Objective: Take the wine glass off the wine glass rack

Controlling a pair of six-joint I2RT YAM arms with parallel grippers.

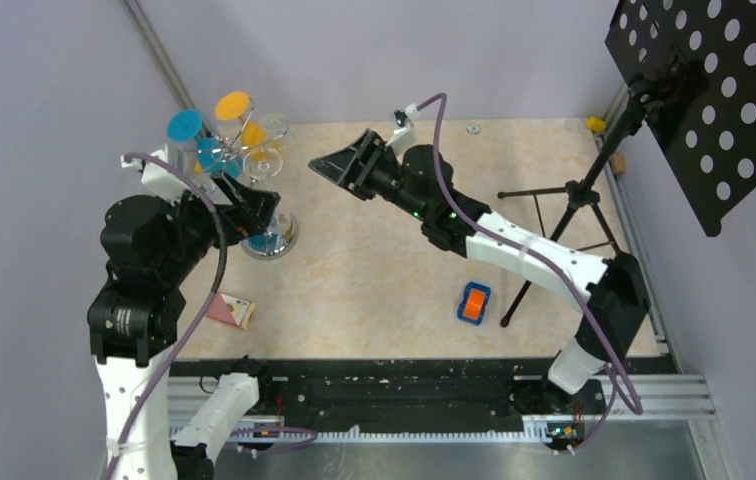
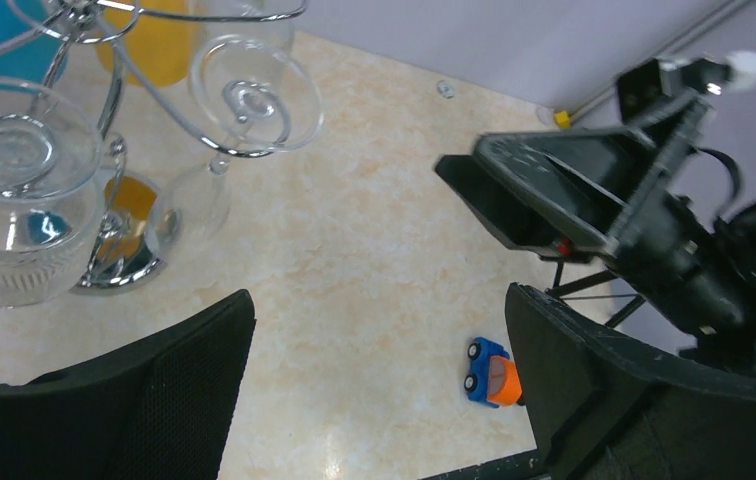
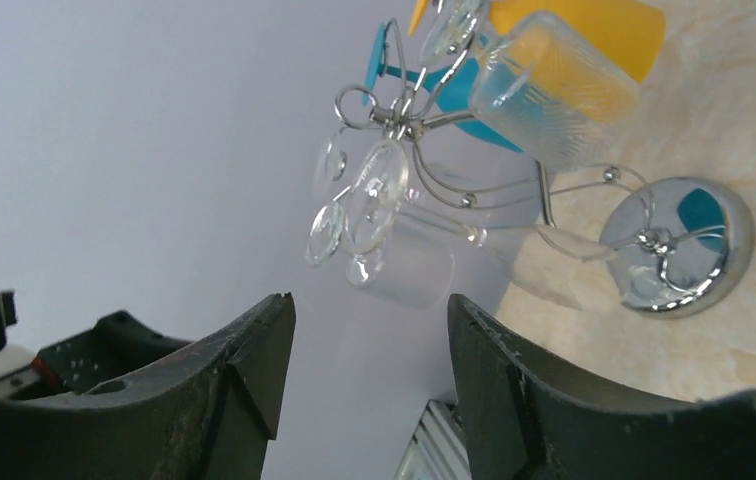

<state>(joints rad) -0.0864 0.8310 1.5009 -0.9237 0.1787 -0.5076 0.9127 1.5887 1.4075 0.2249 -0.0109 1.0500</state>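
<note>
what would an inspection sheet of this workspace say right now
surface: beige marbled table, no spills seen
job's things: wine glass rack upright at the far left; clear, blue and orange wine glasses hang on it
clutter: toy car; small card
grippers: left gripper open, beside the rack, holding nothing; right gripper open, facing the rack, holding nothing
cables: purple cables run along both arms, clear of the rack
surroundings: black tripod stand and perforated panel at right; plain walls
</note>
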